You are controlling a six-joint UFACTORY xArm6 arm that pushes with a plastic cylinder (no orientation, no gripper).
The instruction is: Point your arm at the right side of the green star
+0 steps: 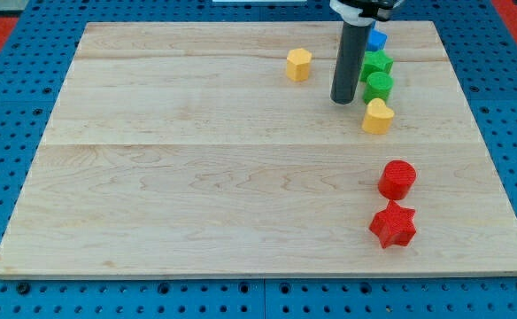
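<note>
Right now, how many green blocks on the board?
2: a green star and a green cylinder directly below it, both just right of my tip. None appear hidden.

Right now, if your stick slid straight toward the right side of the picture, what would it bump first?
Probably the round green block: my tip sits just to its left, almost touching. The green star lies slightly further up, so I'd likely miss it, though depth is hard to judge.

A straight, dark grey rod, round in section with a smooth matte surface, the same width all along. Its top fits into a white collar with black parts above, cut off by the view's top edge. My tip is a flat, blunt end, slightly darker along the rim.
</note>
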